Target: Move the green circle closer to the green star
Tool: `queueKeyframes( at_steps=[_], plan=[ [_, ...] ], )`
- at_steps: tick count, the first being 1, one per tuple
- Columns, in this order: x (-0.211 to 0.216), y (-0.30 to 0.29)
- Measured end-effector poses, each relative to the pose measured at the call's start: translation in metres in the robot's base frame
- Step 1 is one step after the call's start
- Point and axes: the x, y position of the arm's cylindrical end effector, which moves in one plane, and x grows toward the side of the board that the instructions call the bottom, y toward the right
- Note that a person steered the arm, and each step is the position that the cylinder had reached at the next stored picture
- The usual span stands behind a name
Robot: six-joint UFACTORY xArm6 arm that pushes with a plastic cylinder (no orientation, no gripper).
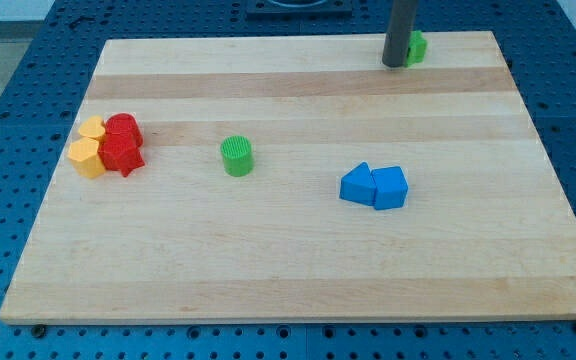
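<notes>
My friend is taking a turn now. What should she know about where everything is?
My tip is at the view's top, right beside the green star, which it partly hides.
The green circle sits mid-board, far to the view's lower left of the star.
Done: nothing yet; the circle is not near the star.
Left: bring the tip round to the circle's left side and push it up and right toward the star.
Blue blocks lie to the circle's right; probably steer above them.

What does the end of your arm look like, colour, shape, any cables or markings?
Only the rod shows: a straight, smooth cylinder, dark grey, running up out of the view's top. My tip is blunt and flat-ended. No cables, labels or markings are visible on it. The rest of the arm is out of view.
</notes>
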Motion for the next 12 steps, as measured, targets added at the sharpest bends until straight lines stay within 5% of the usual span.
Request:
queueKeyframes(
  at_steps=[2,4,7,12],
  plan=[
    [-0.018,0.022],
    [0.047,-0.046],
    [0.058,-0.181],
    [0.158,-0.255]
  ],
)
